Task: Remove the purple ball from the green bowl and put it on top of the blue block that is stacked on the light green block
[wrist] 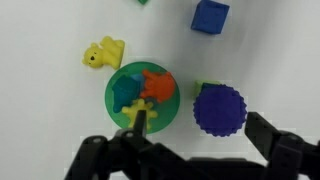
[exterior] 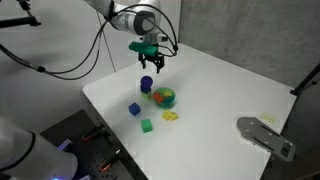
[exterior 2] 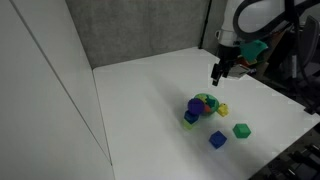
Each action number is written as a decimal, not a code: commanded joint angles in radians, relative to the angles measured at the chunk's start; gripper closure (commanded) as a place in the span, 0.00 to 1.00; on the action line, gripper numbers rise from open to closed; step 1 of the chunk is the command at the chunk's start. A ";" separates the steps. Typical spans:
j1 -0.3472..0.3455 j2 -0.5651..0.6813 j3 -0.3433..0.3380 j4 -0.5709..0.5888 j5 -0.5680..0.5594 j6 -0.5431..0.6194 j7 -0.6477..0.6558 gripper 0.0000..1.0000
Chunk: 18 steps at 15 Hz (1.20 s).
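Note:
The purple ball point(wrist: 219, 110) has a bumpy surface and rests on top of a small stack beside the green bowl point(wrist: 116, 108). It is outside the bowl. A sliver of the light green block point(wrist: 204, 88) shows at the ball's edge. From above, the ball hides the blue block. In both exterior views the ball point(exterior: 146, 84) point(exterior 2: 196, 104) sits on the stack next to the bowl point(exterior: 165, 98) point(exterior 2: 209, 101), and a dark blue block point(exterior 2: 189, 118) shows below it. My gripper point(wrist: 200, 120) point(exterior: 151, 66) point(exterior 2: 218, 73) is open, above the ball, with its fingers clear of it on either side.
The bowl holds orange, teal and yellow toy pieces. A yellow toy point(wrist: 103, 53) point(exterior: 170, 116) lies on the white table near the bowl. A brighter blue cube point(wrist: 209, 14) point(exterior: 134, 109) point(exterior 2: 217, 140) and a deeper green cube point(exterior: 147, 125) point(exterior 2: 241, 130) stand apart from the stack.

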 commanded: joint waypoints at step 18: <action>-0.106 -0.639 -0.121 -0.140 0.052 -0.466 0.123 0.00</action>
